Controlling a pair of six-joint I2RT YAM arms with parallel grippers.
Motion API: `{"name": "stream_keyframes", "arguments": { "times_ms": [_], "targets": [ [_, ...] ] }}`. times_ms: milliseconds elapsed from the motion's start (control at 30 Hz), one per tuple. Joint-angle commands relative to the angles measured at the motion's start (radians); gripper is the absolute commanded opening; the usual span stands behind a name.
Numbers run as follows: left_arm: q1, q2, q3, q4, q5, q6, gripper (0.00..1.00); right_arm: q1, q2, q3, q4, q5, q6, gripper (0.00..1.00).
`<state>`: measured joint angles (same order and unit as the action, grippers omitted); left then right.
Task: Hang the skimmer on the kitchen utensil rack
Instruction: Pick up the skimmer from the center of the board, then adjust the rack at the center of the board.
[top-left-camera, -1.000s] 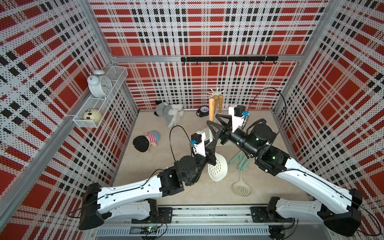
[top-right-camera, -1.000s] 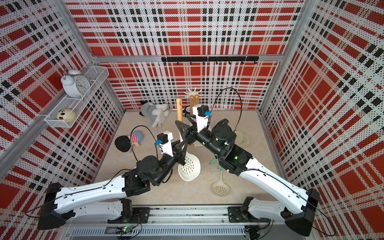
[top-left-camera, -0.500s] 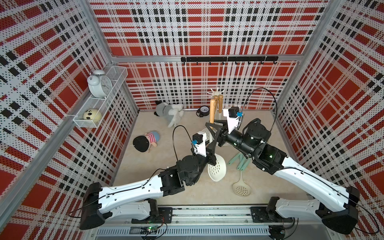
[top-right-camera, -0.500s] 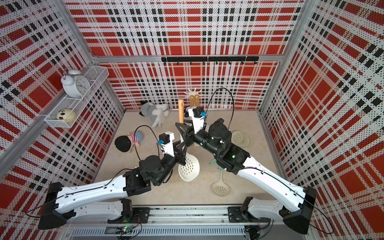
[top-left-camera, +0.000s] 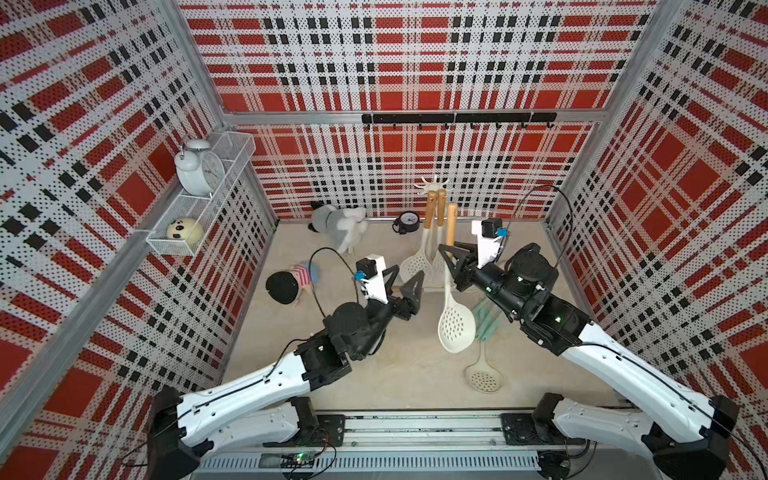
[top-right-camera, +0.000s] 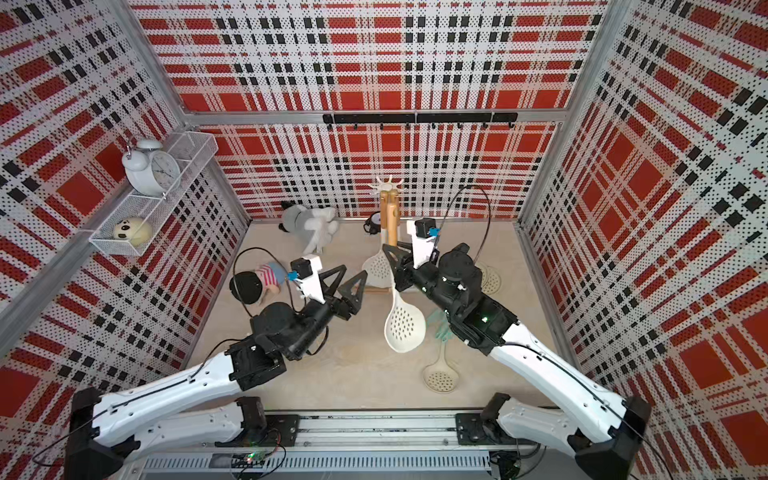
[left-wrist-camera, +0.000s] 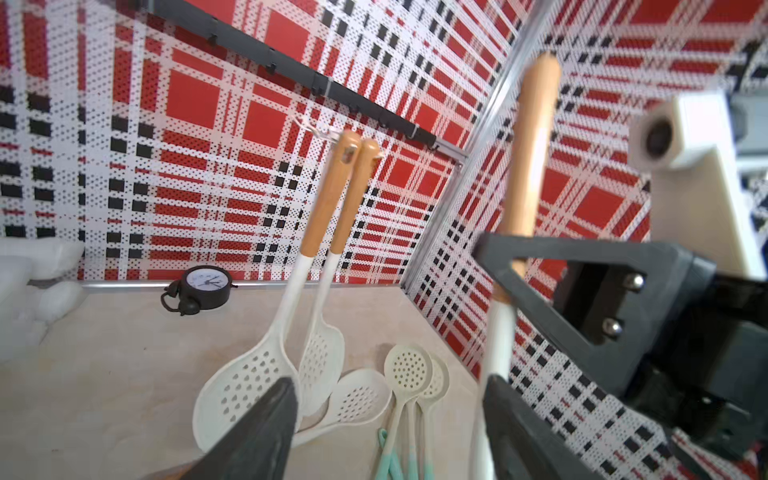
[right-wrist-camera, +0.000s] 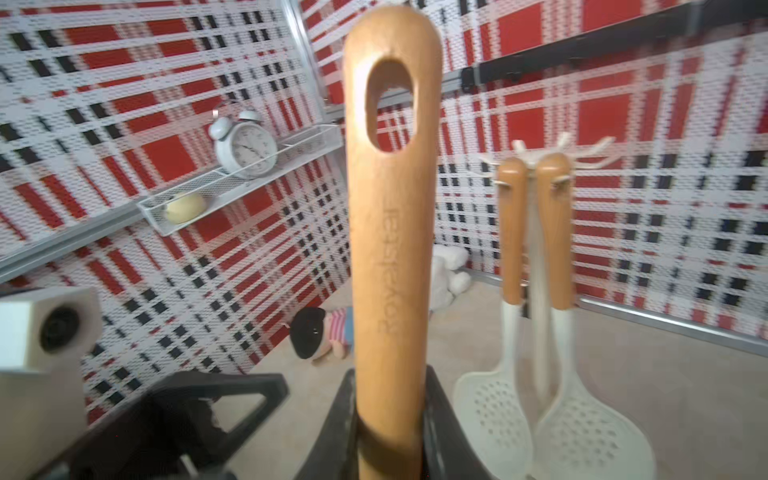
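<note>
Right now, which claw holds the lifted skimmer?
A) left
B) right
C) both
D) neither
B: the right claw is clamped on the wooden handle of the skimmer, while the left claw stands open, apart from it.

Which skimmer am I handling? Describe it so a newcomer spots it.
Find the cream kitchen utensil rack by the back wall, two skimmers hanging from it. Just in front, the right gripper is shut on the wooden handle of a third skimmer. It alone stands upright in a gripper, neither hung nor lying flat.
</note>
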<state>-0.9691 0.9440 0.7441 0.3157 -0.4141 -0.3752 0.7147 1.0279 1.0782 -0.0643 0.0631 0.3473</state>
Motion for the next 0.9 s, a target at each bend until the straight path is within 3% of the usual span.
{"name": "stream_keyframes", "arguments": {
  "times_ms": [0, 100, 200, 467, 867],
  "targets": [
    [0.178, -0.024, -0.074, 0.062, 0.286, -0.097, 0.57, -0.117, -0.06, -0.038, -0.071, -0.065, 0.036, 0.0],
    [0.393, 0.022, -0.088, 0.132, 0.569, -0.142, 0.53, -0.231, -0.069, -0.062, -0.129, -0.209, 0.011, 0.0],
    [0.493, 0.118, -0.042, 0.167, 0.694, -0.102, 0.53, -0.305, -0.062, -0.066, -0.177, -0.303, -0.008, 0.0],
    [0.63, 0.464, 0.158, 0.279, 0.894, 0.031, 0.53, -0.338, -0.052, -0.079, -0.148, -0.456, -0.041, 0.0],
    [0.682, 0.921, 0.518, 0.286, 1.103, 0.126, 0.54, -0.371, -0.059, -0.056, -0.142, -0.391, -0.128, 0.0]
  ]
}}
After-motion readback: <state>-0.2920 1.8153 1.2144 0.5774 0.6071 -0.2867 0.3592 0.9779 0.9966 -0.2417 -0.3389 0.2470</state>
